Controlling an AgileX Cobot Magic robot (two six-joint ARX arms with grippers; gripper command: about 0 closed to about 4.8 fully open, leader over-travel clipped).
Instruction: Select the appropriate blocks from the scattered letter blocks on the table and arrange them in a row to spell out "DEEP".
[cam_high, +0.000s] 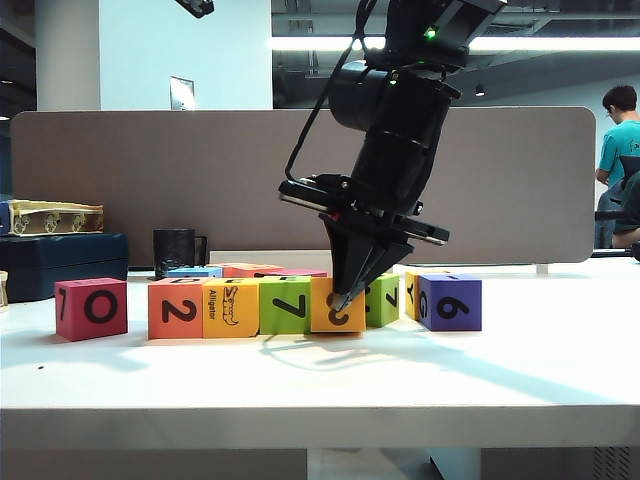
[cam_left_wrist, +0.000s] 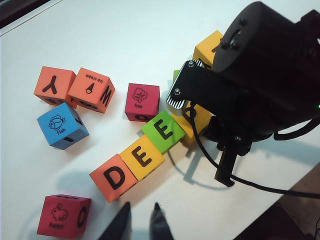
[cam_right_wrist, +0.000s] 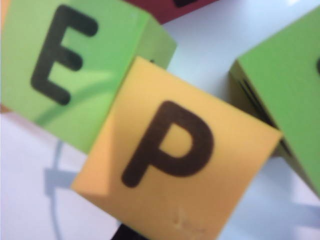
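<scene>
Four blocks stand in a row on the white table (cam_high: 320, 385). Their tops read D on orange (cam_left_wrist: 114, 177), E on yellow (cam_left_wrist: 141, 159), E on lime green (cam_left_wrist: 163, 131) and P on yellow-orange (cam_right_wrist: 185, 165). From the front the same blocks show 2 (cam_high: 175, 308), Alligator (cam_high: 230, 307), 7 (cam_high: 285, 305) and 3 (cam_high: 330, 312). My right gripper (cam_high: 344, 296) is shut to a point, its tip against the P block's near top edge, holding nothing. My left gripper (cam_left_wrist: 141, 220) hovers high near the D end, fingers slightly apart and empty.
A pink 0 block (cam_high: 91, 308) stands left of the row and a purple 6 block (cam_high: 450, 302) right of it. Behind lie a blue Fish block (cam_left_wrist: 62, 125), two orange blocks (cam_left_wrist: 91, 90), a red Tree block (cam_left_wrist: 142, 101) and a black mug (cam_high: 178, 250).
</scene>
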